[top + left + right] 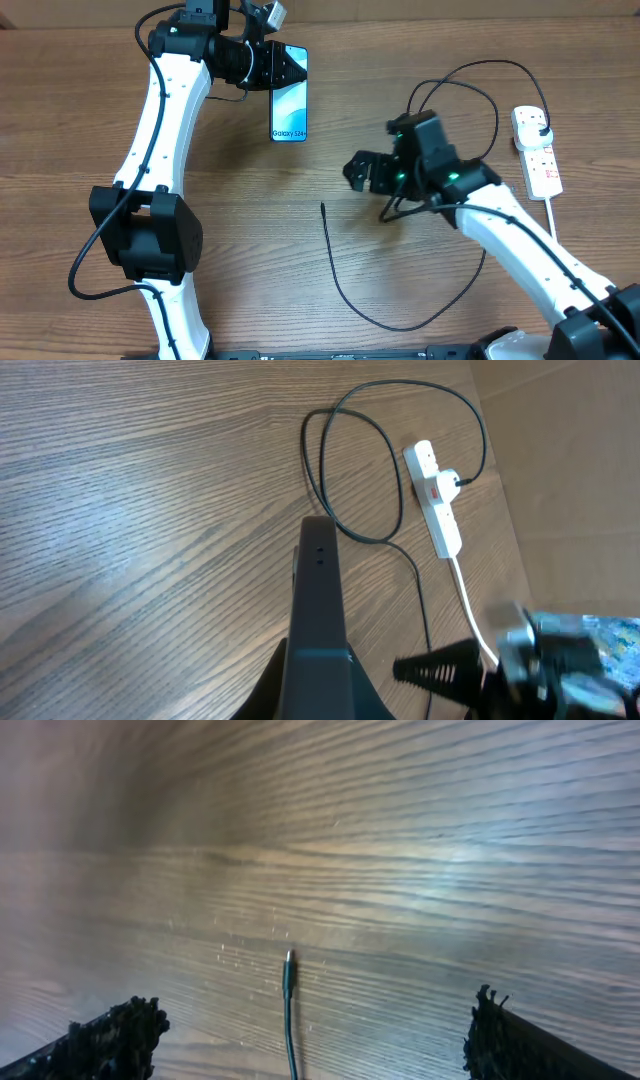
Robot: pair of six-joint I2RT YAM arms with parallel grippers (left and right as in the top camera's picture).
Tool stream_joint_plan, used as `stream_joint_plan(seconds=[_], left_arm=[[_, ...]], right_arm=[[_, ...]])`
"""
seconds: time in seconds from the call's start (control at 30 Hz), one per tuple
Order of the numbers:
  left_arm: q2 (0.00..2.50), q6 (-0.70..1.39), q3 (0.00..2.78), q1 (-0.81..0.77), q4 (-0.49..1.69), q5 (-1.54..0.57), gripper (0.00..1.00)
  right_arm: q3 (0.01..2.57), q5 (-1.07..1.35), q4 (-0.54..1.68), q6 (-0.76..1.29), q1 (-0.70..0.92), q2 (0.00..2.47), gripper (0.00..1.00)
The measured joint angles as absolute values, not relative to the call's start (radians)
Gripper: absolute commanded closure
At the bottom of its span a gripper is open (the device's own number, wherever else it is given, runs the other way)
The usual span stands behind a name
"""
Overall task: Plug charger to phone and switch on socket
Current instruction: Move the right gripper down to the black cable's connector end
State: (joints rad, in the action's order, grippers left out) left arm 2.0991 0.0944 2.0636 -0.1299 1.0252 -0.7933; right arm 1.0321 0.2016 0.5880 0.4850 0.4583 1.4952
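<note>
The phone, its blue-teal screen lit, is held off the table at the back left with my left gripper shut on its top end. In the left wrist view the phone shows edge-on as a dark slab between the fingers. The charger, a thin black cable, loops across the table, and its connector tip lies free. My right gripper hovers open just right of that tip. From the right wrist the tip lies between the wide-apart fingers. The white plug sits in the socket.
The white power strip lies near the table's right edge, its thick white cord running toward the front. Cable loops lie between the strip and the table's middle. Bare wood surrounds the connector tip.
</note>
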Motion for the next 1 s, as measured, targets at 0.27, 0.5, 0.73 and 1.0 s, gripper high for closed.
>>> stream_joint_plan(seconds=[0.27,0.5,0.73,1.0], left_arm=[[2.099,0.093,2.064,-0.109,1.025,-0.793,0.96],[2.099,0.093,2.064,-0.100,1.025,-0.793,0.96],[2.099,0.093,2.064,-0.097,1.025,-0.793,0.96],[2.099,0.093,2.064,-0.095,1.025,-0.793,0.96]], right_arm=[[1.032,0.030,0.620,0.470,0.582,1.495,0.00],[1.032,-0.022,0.643,0.467,0.605,1.495,0.00],[1.058,-0.042,0.707,0.455,0.627,1.496,0.00],[1.256,-0.053,0.863,0.460,0.630,1.547,0.00]])
